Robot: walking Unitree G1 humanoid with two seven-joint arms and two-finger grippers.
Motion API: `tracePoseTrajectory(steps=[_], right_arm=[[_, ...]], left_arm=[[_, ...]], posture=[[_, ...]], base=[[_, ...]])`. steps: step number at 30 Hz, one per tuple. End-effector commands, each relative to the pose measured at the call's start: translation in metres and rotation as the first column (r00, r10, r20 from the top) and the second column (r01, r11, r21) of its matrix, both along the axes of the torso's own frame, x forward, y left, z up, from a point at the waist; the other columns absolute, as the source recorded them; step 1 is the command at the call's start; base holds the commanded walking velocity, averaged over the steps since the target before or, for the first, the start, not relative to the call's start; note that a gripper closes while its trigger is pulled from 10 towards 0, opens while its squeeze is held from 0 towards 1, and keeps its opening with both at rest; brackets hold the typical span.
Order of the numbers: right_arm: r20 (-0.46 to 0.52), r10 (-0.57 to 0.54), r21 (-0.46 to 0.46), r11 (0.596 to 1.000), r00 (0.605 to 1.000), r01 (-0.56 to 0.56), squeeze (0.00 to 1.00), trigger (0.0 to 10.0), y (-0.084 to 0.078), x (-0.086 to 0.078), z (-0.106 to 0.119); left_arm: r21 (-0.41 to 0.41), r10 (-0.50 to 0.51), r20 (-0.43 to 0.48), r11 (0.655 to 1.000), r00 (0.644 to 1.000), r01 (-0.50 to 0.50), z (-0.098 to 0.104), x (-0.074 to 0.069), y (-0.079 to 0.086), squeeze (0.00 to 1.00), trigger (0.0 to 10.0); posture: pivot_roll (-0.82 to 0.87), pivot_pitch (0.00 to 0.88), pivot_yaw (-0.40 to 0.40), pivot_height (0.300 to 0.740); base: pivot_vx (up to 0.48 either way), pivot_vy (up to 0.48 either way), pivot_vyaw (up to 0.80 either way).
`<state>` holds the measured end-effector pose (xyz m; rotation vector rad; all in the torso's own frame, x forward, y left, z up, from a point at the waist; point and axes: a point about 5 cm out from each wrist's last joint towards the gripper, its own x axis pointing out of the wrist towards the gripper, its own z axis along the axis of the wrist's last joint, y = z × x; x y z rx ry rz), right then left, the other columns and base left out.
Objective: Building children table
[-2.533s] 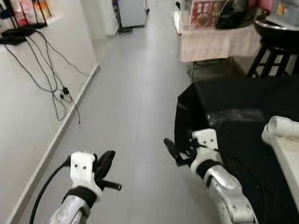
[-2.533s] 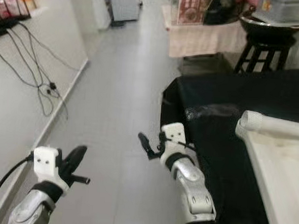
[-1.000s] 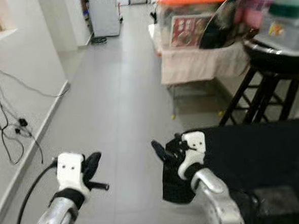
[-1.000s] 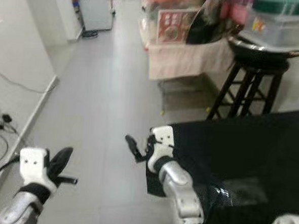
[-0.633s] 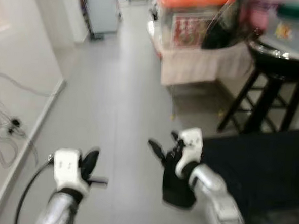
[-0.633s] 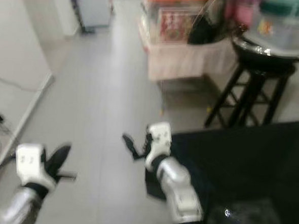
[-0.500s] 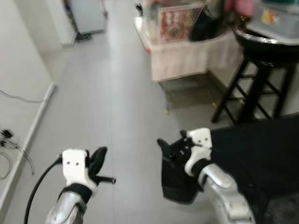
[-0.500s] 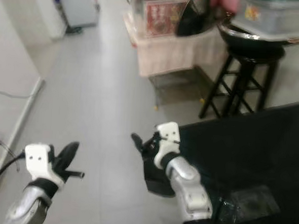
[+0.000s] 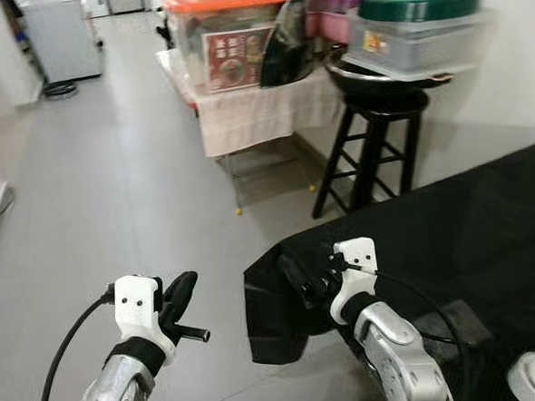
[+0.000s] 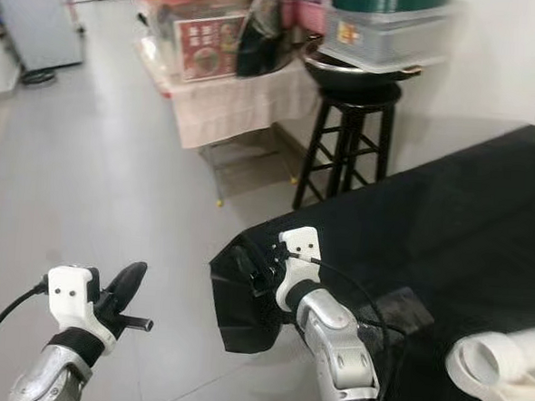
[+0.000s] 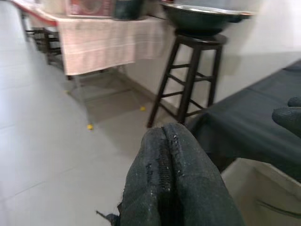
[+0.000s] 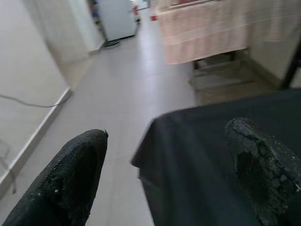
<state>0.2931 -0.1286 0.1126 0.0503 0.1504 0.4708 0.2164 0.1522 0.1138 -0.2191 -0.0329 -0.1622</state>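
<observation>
Both tools are empty: the right tool (image 10: 262, 264) hangs with its fingers spread wide over the corner of the black cloth (image 10: 448, 221), and the left tool (image 9: 184, 297) is pressed shut above the grey floor (image 9: 114, 182). Nearest, at the right edge, lies a white tube (image 10: 499, 356), likely a leg of the children's table: smooth, rigid, probably light and a bit slippery, so best gripped across its middle. Farther off stand a black wooden stool (image 9: 371, 143) bearing a dark bowl and a cloth-draped tabletop (image 9: 255, 109) stacked with plastic boxes.
</observation>
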Motion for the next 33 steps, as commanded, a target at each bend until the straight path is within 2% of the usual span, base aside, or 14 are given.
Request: tracePoseTrajectory(steps=[1, 33], right_arm=[[-0.016, 0.013, 0.014, 1.0, 1.0, -0.013, 0.0, 10.0, 0.0035, 0.0014, -0.0006], [-0.024, 0.021, 0.031, 0.999, 0.999, -0.02, 0.0, 10.0, 0.0055, 0.0018, 0.0]], left_arm=[[0.006, 0.007, -0.012, 1.0, 1.0, -0.007, -0.0016, -0.0004, 0.0039, 0.0, 10.0], [0.007, 0.007, -0.017, 1.0, 1.0, -0.007, -0.002, 0.0005, 0.006, 0.0, 10.0]], posture=[[-0.07, 0.015, 0.077, 0.74], [-0.07, 0.016, 0.084, 0.74]], base=[[0.0, 0.0, -0.8], [0.0, 0.0, -0.8]])
